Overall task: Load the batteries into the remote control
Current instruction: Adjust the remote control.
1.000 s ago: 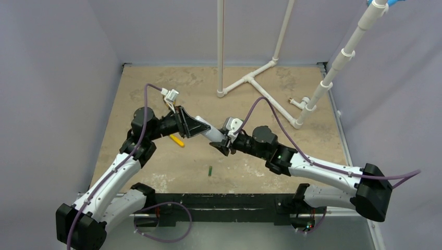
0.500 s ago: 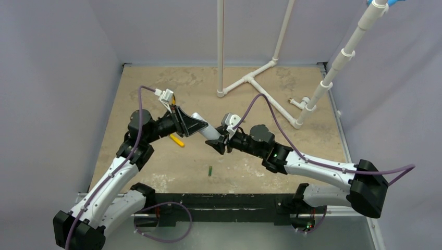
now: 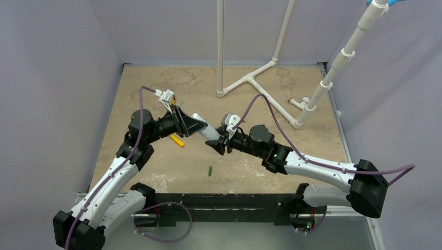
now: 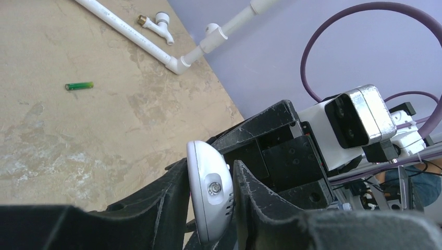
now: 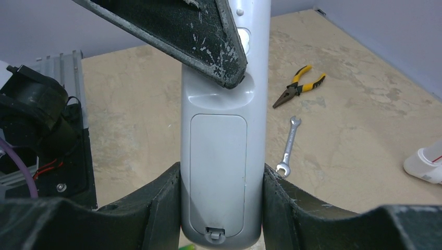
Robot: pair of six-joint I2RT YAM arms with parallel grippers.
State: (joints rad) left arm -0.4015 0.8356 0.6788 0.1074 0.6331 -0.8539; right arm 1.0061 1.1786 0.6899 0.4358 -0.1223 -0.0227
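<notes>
The white remote control (image 3: 205,128) hangs above the table, held at both ends. My left gripper (image 3: 194,126) is shut on its rounded end (image 4: 211,194), with a finger on each face. My right gripper (image 3: 219,144) is shut on the other end, its fingers on the two long sides. In the right wrist view the remote's back (image 5: 221,151) faces the camera with its battery cover closed. One dark green battery (image 3: 210,170) lies on the table in front of the grippers, and it also shows in the left wrist view (image 4: 79,86). A green sliver (image 5: 186,247) shows below the remote. No second battery shows.
Yellow-handled pliers (image 3: 177,140) lie under my left arm, and they also show in the right wrist view (image 5: 299,85). A silver wrench (image 5: 288,148) lies near them. White pipes (image 3: 250,80) stand at the back and right. A white object (image 5: 425,164) lies at the right edge.
Both arms shifted a little to the left with the remote held between them, then stayed still. The left gripper closed a little more, and the right grip is unchanged.
</notes>
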